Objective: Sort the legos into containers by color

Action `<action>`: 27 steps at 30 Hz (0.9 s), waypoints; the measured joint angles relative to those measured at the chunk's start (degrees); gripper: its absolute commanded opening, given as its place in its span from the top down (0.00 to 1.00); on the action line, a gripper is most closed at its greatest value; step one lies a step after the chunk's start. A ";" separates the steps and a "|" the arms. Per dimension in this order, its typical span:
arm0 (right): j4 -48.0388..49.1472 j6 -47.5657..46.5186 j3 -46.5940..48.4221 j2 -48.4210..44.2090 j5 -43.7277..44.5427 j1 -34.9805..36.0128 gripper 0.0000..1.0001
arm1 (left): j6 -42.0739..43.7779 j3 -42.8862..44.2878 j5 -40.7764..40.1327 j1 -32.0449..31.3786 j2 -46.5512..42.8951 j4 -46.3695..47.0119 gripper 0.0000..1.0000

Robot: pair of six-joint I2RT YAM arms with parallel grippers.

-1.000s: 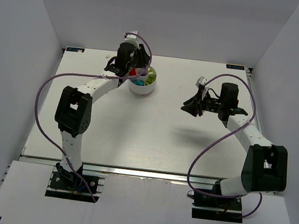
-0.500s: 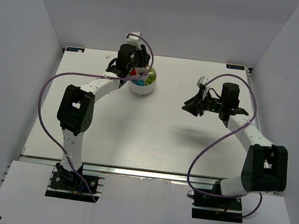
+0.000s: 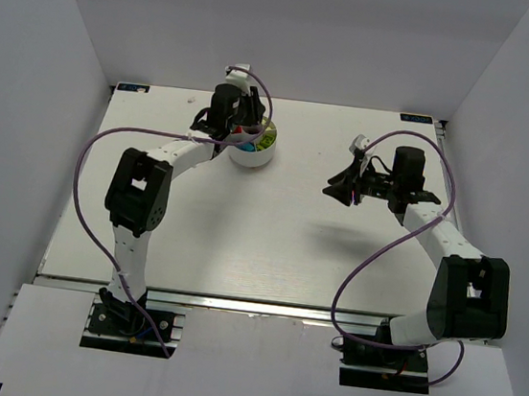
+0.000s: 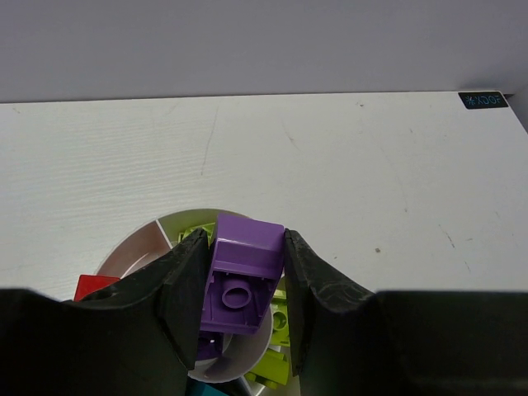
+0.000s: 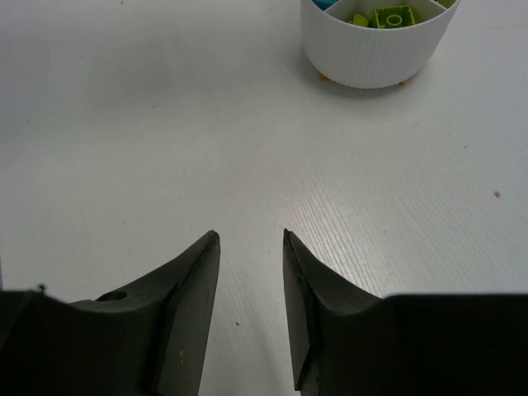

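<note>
My left gripper (image 4: 244, 235) is shut on a purple lego (image 4: 242, 276) and hangs right over the round white dish (image 4: 136, 247) with its wedge containers. Below the brick I see lime green legos (image 4: 279, 326), a red one (image 4: 92, 287) and a bit of cyan. From above, the left gripper (image 3: 247, 123) covers the dish's (image 3: 250, 156) left half; green (image 3: 268, 139) and cyan show. My right gripper (image 5: 251, 239) is open with nothing between its fingers, high over bare table, well right of the dish (image 5: 375, 49). It sits mid-right in the top view (image 3: 343, 190).
White walls enclose the table on the left, back and right. A black label (image 4: 483, 100) marks the far right corner. Purple cables loop off both arms. The dish stands near the back edge.
The left gripper has sunk a little lower over the dish with the purple lego. The right gripper's jaws have spread very slightly; the right arm stays where it was.
</note>
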 measured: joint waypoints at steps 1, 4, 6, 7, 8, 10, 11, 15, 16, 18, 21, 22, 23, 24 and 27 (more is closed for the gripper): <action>0.00 0.00 0.00 0.00 0.00 -0.04 0.57 | 0.00 0.00 0.00 0.00 0.07 0.00 0.92; 0.00 0.00 0.00 0.02 0.00 -0.09 0.55 | 0.00 -0.04 -0.02 0.00 0.46 -0.02 0.84; 0.00 0.00 0.00 0.02 0.00 -0.09 0.55 | -0.02 -0.35 -0.02 0.00 0.50 -0.04 0.75; 0.00 0.00 0.00 0.02 0.02 -0.09 0.54 | -0.04 -0.55 -0.04 0.00 0.50 0.02 0.68; 0.00 -0.02 0.00 0.02 0.00 -0.09 0.54 | -0.11 -0.76 -0.04 0.00 0.50 0.02 0.62; -0.02 -0.02 0.00 0.02 0.02 -0.09 0.53 | -0.22 -1.27 -0.20 0.00 0.50 -0.02 0.52; -0.02 -0.04 0.02 0.02 0.02 -0.09 0.53 | -0.26 -1.55 -0.31 0.00 0.50 0.00 0.49; -0.09 -0.07 0.02 0.02 0.02 -0.09 0.50 | -0.44 -2.67 -0.90 0.00 0.48 0.04 0.37; -0.15 -0.11 0.02 0.02 0.04 -0.09 0.50 | -0.57 -2.84 -0.98 0.00 0.48 0.13 0.35; -0.50 -0.28 0.02 0.02 0.17 -0.09 0.48 | -0.66 -2.97 -1.16 0.00 0.46 0.22 0.32; -0.98 -0.79 0.02 0.00 0.42 -0.09 0.43 | -0.79 -3.67 -1.16 0.00 -0.24 1.01 0.28; -1.14 -0.96 0.02 -0.07 0.57 -0.09 0.41 | -0.85 -4.15 -1.11 0.00 -0.90 1.09 0.26; -1.51 -1.20 0.02 -0.22 0.72 -0.09 0.32 | -0.90 -4.81 -1.07 0.00 -1.75 1.29 0.19; -1.90 -1.22 0.02 -0.42 0.87 -0.13 0.11 | -0.94 -5.70 -1.03 0.00 -3.02 1.31 0.10; -3.13 -1.60 0.04 -1.81 1.92 -0.42 0.10 | -1.88 -8.83 -0.63 0.00 -8.76 0.74 0.02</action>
